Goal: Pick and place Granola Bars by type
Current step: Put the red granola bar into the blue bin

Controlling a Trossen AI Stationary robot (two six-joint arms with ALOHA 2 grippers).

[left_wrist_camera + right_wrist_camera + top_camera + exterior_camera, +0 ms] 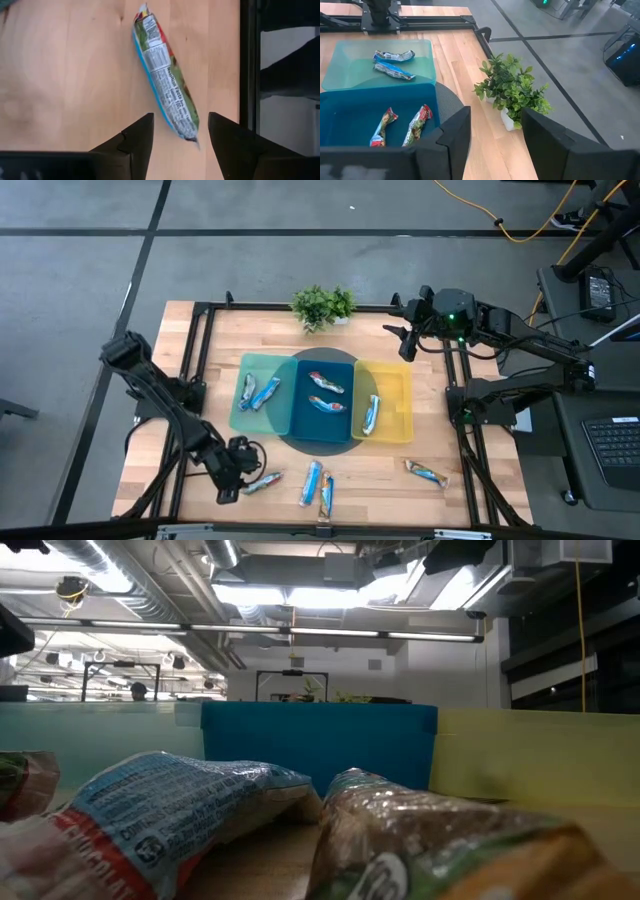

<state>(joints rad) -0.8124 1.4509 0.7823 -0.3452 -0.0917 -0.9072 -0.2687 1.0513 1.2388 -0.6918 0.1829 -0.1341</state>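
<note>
The left gripper (240, 470) hovers with fingers spread over a loose granola bar (165, 80) at the table's near left, seemingly lining up a pick, while the right gripper (492, 137), also spread, waits far right near the plant (322, 306).

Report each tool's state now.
Left tool: open, empty, over a granola bar.
Right tool: open, empty, near the plant.
</note>
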